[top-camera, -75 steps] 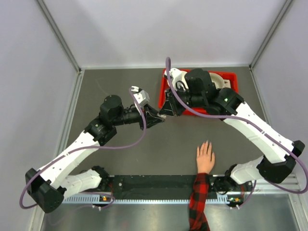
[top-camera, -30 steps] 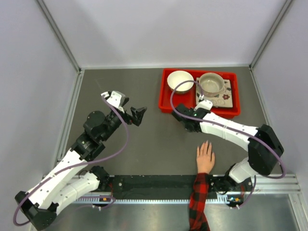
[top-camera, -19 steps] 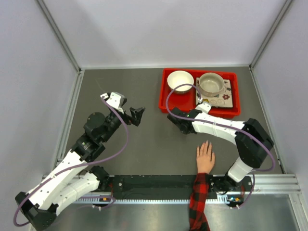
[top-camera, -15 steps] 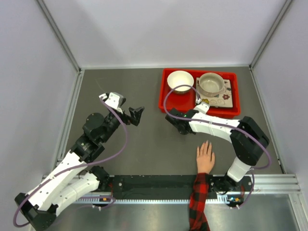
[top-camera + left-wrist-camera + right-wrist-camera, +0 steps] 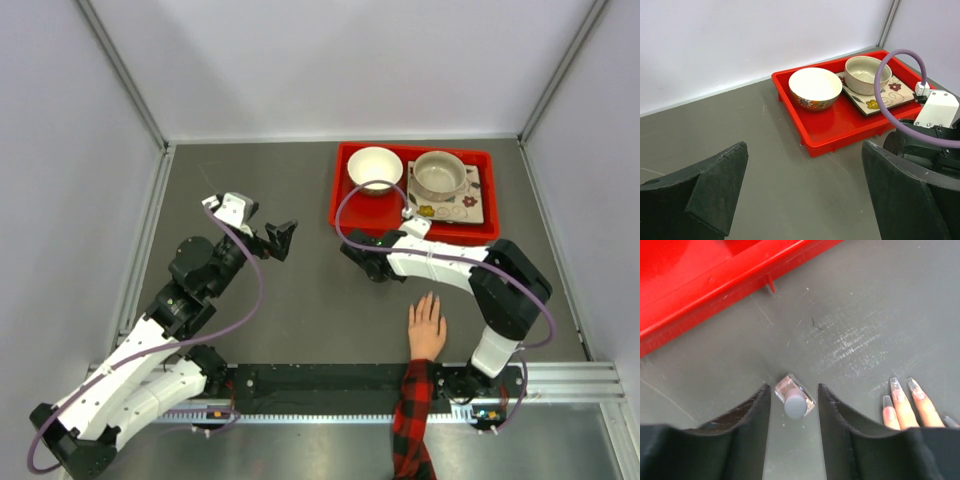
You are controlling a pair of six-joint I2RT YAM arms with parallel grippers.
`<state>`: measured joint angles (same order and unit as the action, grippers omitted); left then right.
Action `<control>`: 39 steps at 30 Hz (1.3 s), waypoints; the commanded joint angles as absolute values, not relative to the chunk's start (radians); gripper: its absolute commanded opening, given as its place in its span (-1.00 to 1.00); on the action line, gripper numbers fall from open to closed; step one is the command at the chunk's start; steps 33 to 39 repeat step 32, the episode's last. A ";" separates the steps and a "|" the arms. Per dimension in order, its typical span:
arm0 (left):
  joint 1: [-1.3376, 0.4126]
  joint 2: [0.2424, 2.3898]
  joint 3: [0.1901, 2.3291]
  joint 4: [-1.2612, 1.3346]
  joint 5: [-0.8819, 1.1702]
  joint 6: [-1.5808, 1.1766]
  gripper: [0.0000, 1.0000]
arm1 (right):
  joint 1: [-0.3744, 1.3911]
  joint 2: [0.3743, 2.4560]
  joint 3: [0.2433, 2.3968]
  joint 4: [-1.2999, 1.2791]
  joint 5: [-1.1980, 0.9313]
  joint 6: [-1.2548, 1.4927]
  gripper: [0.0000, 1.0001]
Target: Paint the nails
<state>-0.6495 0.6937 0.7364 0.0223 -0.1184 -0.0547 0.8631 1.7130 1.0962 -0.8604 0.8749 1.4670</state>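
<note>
The nails (image 5: pixel 895 385) are long, pale tips on the fingers of a hand (image 5: pixel 427 327) in a red-and-black plaid sleeve, lying flat near the table's front edge. In the right wrist view they sit at the lower right, a short way right of my right gripper (image 5: pixel 793 388). That gripper is open, and a small glass bottle with a grey cap (image 5: pixel 795 400) stands on the table between its fingers, with a gap on each side. From above, the right gripper (image 5: pixel 361 257) hides the bottle. My left gripper (image 5: pixel 805 150) hangs open and empty over the left of the table (image 5: pixel 281 239).
A red tray (image 5: pixel 349 213) at the back right holds a white bowl (image 5: pixel 374 168) and a beige cup (image 5: pixel 439 174) on a flowered plate. Grey walls with metal rails enclose the table. The right arm's purple cable loops beside the tray.
My right gripper has come down to the table in front of the tray, and its jaws have parted from the bottle. The left arm has moved left. The hand stays still.
</note>
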 commanded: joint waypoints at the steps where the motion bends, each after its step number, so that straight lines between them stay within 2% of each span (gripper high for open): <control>1: -0.646 0.680 0.730 0.075 -0.129 -0.046 0.98 | 0.890 1.692 1.167 -0.890 0.908 1.439 -0.10; 2: -0.646 0.680 0.732 0.075 -0.130 -0.046 0.98 | 0.890 1.687 1.175 -0.914 0.907 1.430 0.13; 4: -0.647 0.675 0.733 0.072 -0.140 -0.049 0.98 | 0.891 1.663 1.192 -0.928 0.897 1.399 0.28; 5: -0.646 0.672 0.741 0.069 -0.143 -0.051 0.98 | 0.893 1.622 1.192 -0.931 0.893 1.382 0.42; 6: -0.646 0.667 0.744 0.061 -0.155 -0.051 0.98 | 0.893 1.594 1.187 -0.930 0.882 1.364 0.45; 7: -0.646 0.657 0.749 0.057 -0.163 -0.055 0.98 | 0.894 1.562 1.183 -0.913 0.876 1.292 0.60; 9: -0.646 0.647 0.761 0.051 -0.178 -0.058 0.98 | 0.893 1.458 1.171 -0.837 0.841 1.196 0.64; 12: -0.646 0.640 0.781 0.045 -0.205 -0.072 0.98 | 0.893 1.312 1.145 -0.659 0.702 0.869 0.68; 13: -0.646 0.649 0.790 0.032 -0.213 -0.083 0.98 | 0.893 1.280 1.140 -0.641 0.666 0.732 0.78; 16: -0.646 0.676 0.848 0.006 -0.215 -0.106 0.98 | 0.890 1.157 1.150 -0.675 0.607 0.556 0.96; 20: -0.647 0.727 0.923 -0.027 -0.215 -0.153 0.98 | 0.836 1.007 1.209 -0.785 0.545 0.430 0.98; 24: -0.647 0.762 0.991 -0.034 -0.181 -0.209 0.98 | 0.822 0.884 1.318 -0.923 0.622 0.380 0.97; 29: -0.646 0.764 0.999 -0.009 -0.179 -0.267 0.98 | 0.822 0.653 1.249 -0.836 0.580 0.362 0.98; 39: -0.647 0.778 1.034 -0.015 -0.170 -0.262 0.98 | 0.822 0.623 1.293 -0.842 0.577 0.356 0.98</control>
